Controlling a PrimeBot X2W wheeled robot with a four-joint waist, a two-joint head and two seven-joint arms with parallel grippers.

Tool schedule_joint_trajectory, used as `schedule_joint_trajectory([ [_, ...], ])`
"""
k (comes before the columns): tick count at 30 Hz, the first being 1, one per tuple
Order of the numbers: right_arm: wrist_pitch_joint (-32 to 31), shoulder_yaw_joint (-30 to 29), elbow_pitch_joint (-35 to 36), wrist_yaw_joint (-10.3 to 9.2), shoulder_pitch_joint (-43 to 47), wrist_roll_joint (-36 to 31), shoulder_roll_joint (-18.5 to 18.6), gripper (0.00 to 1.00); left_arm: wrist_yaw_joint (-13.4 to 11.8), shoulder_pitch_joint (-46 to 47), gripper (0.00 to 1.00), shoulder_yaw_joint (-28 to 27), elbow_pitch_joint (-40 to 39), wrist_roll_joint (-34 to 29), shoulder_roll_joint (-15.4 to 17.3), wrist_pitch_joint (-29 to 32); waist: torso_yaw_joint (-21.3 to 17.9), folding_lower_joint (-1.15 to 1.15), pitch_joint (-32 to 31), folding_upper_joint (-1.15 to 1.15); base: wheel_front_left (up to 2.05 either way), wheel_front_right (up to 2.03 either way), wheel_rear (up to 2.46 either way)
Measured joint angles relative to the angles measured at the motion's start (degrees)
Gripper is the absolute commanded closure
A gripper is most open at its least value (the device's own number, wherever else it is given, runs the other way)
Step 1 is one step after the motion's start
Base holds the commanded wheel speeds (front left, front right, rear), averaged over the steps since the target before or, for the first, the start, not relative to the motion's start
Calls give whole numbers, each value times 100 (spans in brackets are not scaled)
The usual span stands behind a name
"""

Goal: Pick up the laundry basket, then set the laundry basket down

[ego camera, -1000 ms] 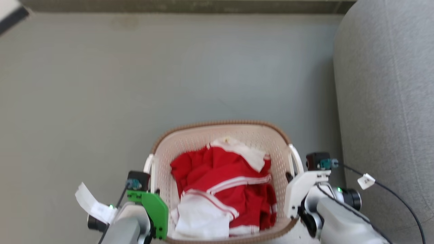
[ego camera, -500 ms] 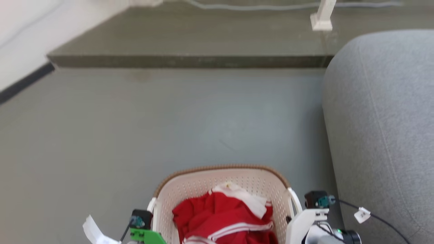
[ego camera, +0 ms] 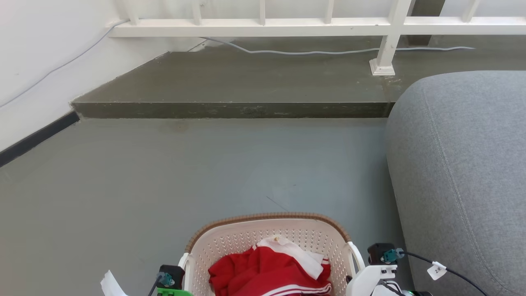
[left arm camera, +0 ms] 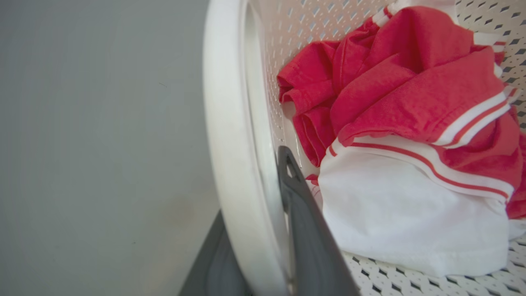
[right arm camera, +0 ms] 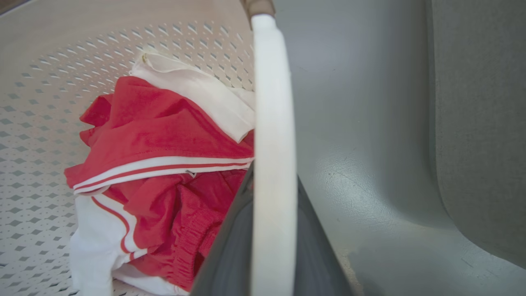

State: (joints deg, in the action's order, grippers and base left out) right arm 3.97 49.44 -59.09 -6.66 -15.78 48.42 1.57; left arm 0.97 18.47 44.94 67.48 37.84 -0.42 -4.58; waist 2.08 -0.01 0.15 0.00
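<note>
At bottom centre of head view, laundry basket [ego camera: 267,215] sitting over grey floor [ego camera: 205,172], red and white clothes [ego camera: 269,271] lying inside. Left gripper [left arm camera: 254,193] clamping left handle [left arm camera: 230,123], right gripper [right arm camera: 273,181] clamping right handle [right arm camera: 273,102], 2 fingers [left arm camera: 312,238] pressing either side of each. Grey sofa [ego camera: 460,164] standing near, on right.

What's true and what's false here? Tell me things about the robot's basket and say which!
1. The laundry basket holds red and white clothes. True.
2. The left gripper has a white handle between its fingers. True.
3. The right gripper is squeezing the clothes. False: the right gripper has the other handle between its fingers.
4. A grey sofa stands beside the basket. True.
5. The sofa is on the robot's left. False: it's on the right.
</note>
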Motion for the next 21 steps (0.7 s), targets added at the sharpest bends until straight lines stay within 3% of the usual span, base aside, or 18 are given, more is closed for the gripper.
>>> schedule_joint_trajectory([
  [21, 4, 259, 25, -54, -6, 218, 30, 100, -127, -3, 100, 152, -120, 80, 35, 49, -2, 0, 35, 0, 0, 0, 0],
])
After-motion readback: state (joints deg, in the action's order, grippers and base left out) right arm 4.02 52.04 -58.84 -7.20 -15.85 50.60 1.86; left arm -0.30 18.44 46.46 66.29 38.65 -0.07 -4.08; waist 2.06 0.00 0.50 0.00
